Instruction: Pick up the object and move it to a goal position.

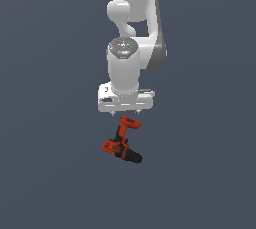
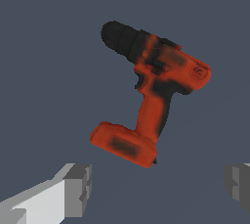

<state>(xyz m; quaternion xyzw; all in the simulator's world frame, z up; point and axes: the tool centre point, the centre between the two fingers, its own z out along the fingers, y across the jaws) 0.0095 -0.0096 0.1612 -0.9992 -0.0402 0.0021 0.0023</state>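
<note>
I see my white gripper point(image 2: 156, 189) spread wide, empty, pointing down, with the orange-red-and-black cordless drill point(image 2: 154, 98) lying just ahead of the fingers point(image 2: 78, 189).

I can read nothing for certain. On the drill point(image 2: 156, 78), ahead of my tool point(image 2: 158, 189), a small dark mark sits on the orange-red side of the body at the end away from the chuck, but it is too blurred to make out as letters. The ring of coloured dots on my wrist cap point(image 1: 123, 47) carries no legible text either.
</note>
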